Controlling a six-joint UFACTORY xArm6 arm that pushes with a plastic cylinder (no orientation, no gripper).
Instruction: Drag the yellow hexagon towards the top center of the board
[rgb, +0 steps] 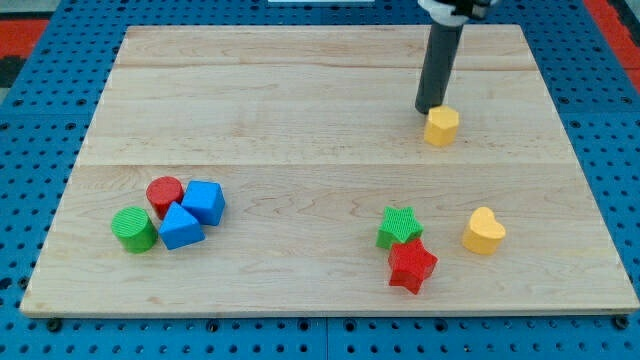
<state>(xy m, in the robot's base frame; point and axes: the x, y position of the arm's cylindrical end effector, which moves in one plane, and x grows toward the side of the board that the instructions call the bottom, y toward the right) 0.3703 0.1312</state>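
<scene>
The yellow hexagon lies on the wooden board in the upper right part of the view. My tip stands just above and slightly left of the hexagon, touching or nearly touching its upper left edge. The dark rod rises from there to the view's top edge.
A yellow heart lies at the lower right. A green star and a red star touch each other left of it. At the lower left cluster a red cylinder, a blue cube, a blue triangular block and a green cylinder.
</scene>
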